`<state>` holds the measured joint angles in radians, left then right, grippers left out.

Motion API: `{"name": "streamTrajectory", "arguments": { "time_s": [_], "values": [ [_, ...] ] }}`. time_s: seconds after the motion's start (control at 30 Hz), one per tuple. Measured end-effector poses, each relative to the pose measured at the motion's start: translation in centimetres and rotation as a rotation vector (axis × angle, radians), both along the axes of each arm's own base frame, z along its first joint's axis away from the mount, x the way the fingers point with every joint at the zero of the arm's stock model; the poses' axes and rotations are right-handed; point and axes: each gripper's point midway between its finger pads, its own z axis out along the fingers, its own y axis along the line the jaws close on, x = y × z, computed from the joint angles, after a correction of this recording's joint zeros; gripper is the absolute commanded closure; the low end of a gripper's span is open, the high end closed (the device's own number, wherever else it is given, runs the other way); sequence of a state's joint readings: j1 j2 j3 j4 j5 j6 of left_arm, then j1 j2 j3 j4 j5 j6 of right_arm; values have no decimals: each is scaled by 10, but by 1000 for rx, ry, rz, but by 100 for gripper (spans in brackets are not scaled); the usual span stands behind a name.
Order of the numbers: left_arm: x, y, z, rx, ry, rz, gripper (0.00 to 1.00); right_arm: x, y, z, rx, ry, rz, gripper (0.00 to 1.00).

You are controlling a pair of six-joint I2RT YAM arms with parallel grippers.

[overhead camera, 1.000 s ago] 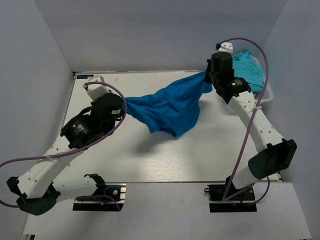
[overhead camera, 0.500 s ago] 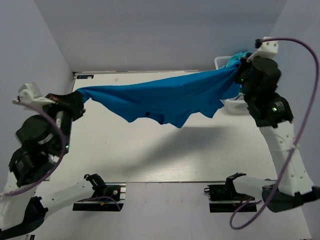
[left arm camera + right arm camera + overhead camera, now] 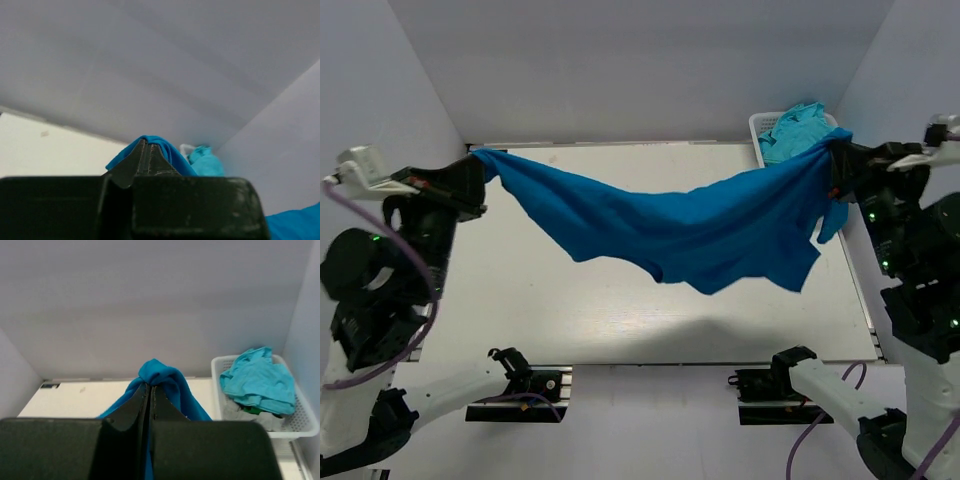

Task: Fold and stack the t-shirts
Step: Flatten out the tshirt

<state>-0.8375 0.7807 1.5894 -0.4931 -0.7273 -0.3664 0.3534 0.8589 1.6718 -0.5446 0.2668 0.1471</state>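
L: left pincer (image 3: 472,175) shut tight on one end of soft royal-blue cotton t-shirt (image 3: 690,235) | R: right pincer (image 3: 838,175) clamped on the opposite end | shirt: strung between both pincers, sagging mid-span over white desk (image 3: 570,310) | other: lighter turquoise t-shirts (image 3: 795,128) heaped in white plastic lattice basket (image 3: 757,125) just beyond right pincer

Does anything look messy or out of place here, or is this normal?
Nothing is spilled or damaged. The blue t-shirt hangs above the table, pinched between the left claw and right claw, sagging crookedly with a rumpled lower edge. Turquoise shirts lie crumpled in the white basket.
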Motion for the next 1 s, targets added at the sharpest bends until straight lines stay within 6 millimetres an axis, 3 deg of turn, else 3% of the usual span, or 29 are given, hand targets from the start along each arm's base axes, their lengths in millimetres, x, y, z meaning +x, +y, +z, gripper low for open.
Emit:
{"name": "streamTrajectory", "arguments": {
  "time_s": [0.07, 0.17, 0.27, 0.43, 0.57, 0.67, 0.83, 0.93, 0.97, 1.0],
  "values": [
    [15, -9, -16, 39, 48, 34, 100, 14, 12, -13, -13, 42, 36, 100],
    [44, -20, -56, 117, 147, 138, 100, 56, 40, -60, -42, 186, 99, 100],
    [73, -26, -111, 220, 263, 289, 100, 101, 66, -127, -79, 369, 147, 100],
    [119, -39, -200, 444, 422, 484, 100, 167, 104, -272, -160, 740, 219, 100],
    [156, -35, -257, 567, 531, 576, 100, 209, 122, -349, -182, 926, 255, 100],
    [186, -21, -288, 594, 598, 629, 100, 252, 134, -385, -186, 985, 260, 100],
    [250, 5, -334, 590, 708, 668, 100, 313, 147, -418, -189, 982, 257, 100],
    [292, 21, -357, 562, 751, 665, 100, 331, 147, -429, -204, 955, 241, 87],
    [306, 27, -362, 553, 765, 664, 94, 336, 148, -432, -208, 945, 239, 78],
    [321, 32, -367, 542, 775, 661, 59, 340, 148, -434, -212, 935, 234, 66]
  ]
}}
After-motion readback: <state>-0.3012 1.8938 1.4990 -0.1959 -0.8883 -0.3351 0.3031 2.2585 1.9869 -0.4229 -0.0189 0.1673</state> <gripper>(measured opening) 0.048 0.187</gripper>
